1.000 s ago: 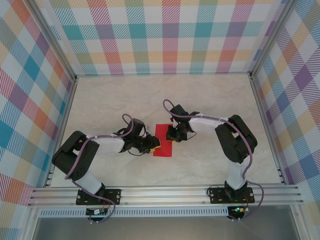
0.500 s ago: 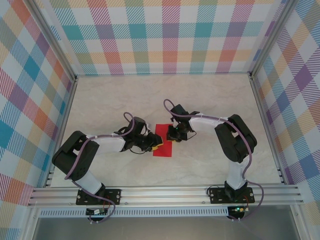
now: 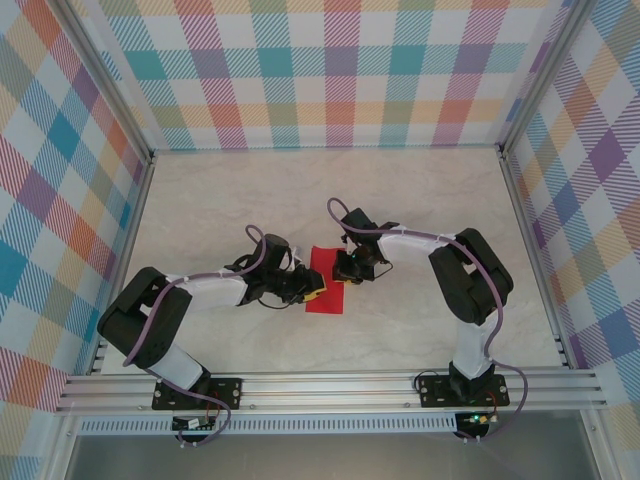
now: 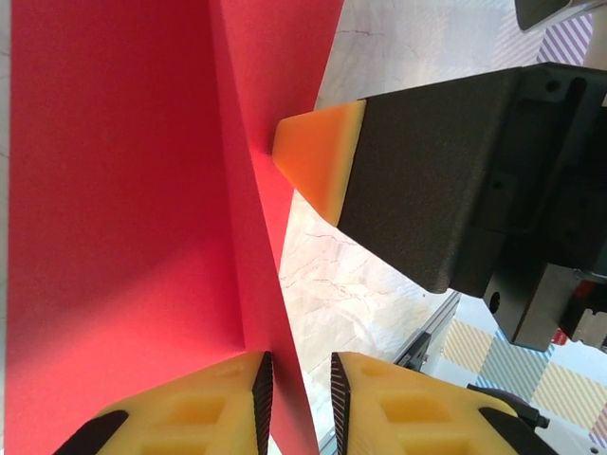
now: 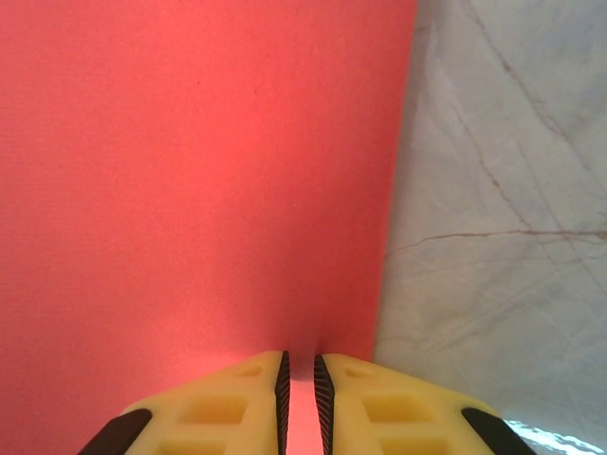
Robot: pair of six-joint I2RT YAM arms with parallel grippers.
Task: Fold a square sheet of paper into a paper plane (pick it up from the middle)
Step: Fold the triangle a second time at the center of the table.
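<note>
Marbled counter, plaid walls, both arms were bent inward, left tool was open around the raised edge of square sheet of paper at 9 o'clock, right tool rested on it at 3 o'clock.

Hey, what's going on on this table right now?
A robot is folding a square sheet of paper, red, in the middle of the table. Its left hand is part open at the sheet's left side, around its raised edge, and its right hand rests on the paper near the opposite edge. From above the sheet reads as a rectangle, not a dart yet.
</note>
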